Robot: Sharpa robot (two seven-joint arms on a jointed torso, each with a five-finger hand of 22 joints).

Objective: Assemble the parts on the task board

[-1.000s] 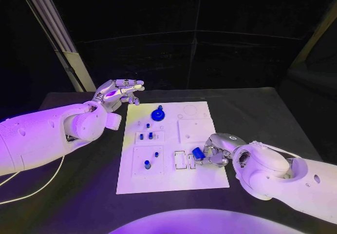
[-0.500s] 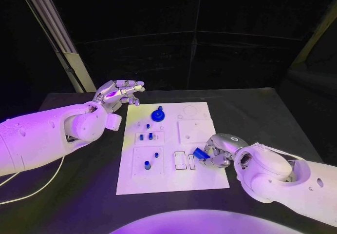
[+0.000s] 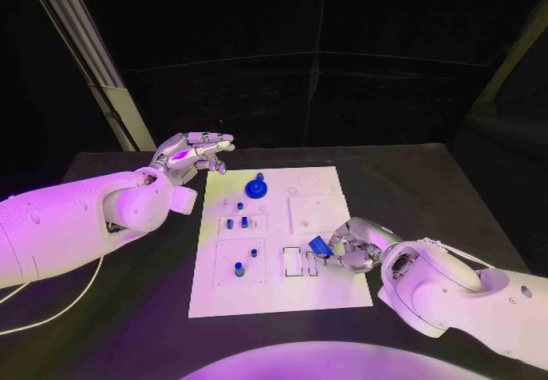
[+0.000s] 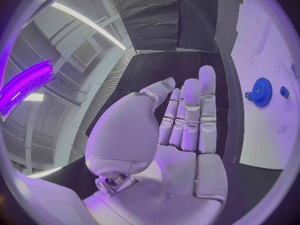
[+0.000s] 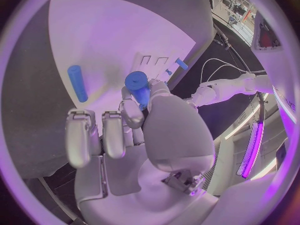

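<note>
So, right robot hand [image 3: 356, 247] pinching a blue part [image 3: 320, 246].
Line it up square over the board [image 3: 279, 297] slots before lowering; left robot hand [image 3: 190, 151] open, empty.

You won't find any readable text, label, brand, number or sign here: nothing legible stands on the task board [image 3: 325, 289], the parts, the table or either arm

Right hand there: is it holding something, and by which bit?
Yes. The right hand pinches a small blue part by its lower end between its fingers; the round top sticks out.
</note>
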